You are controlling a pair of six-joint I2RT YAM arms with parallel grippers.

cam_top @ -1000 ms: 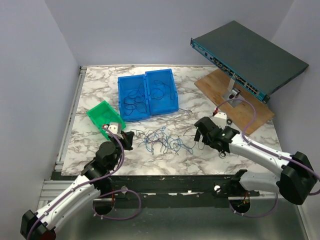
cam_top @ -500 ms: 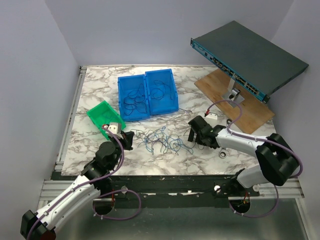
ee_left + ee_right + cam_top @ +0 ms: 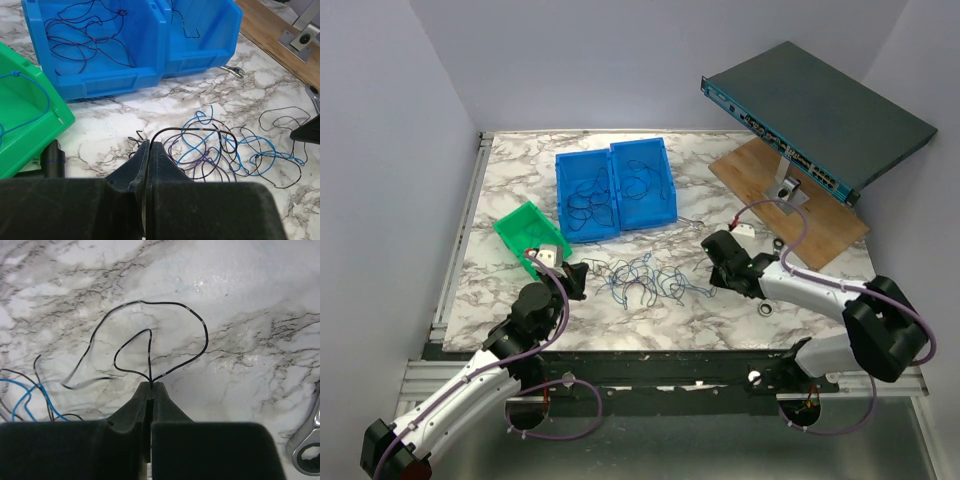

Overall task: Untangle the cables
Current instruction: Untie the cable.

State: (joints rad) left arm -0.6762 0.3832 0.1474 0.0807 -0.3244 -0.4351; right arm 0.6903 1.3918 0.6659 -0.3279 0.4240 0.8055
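**Cables** [image 3: 645,280]: a loose, curly heap of blue and dark grey strands. Lies at the centre of the marble table [image 3: 505,180], between the two grippers and just in front of the blue bins.

**Left gripper** [image 3: 150,146]: fingers pressed together with no gap. Pinches the end of a dark strand arcing rightward over the heap. Sits at the heap's left edge, beside the green bin [image 3: 512,228].

**Right gripper** [image 3: 151,386]: fingers likewise together. Clamps a dark strand where its two loops meet, the loops fanning out over bare marble ahead of the tips. Sits at the heap's right edge, with a few blue strands at the lower left of the wrist view.

**Blue bins** [image 3: 100,82]: two, side by side behind the heap. Hold more thin dark strands, curled on the floor of each.

**Green bin:** open toward the left arm. Holds one blue strand, seen from the left wrist.

**Silver wrench** [image 3: 306,450]: ring end only, flat on the marble at the lower right of the right wrist view, apart from the clamped strand.

**Network switch** [image 3: 820,110]: tilted on a stand over a wooden board [image 3: 750,175] at the far right of the table, well apart from the heap.
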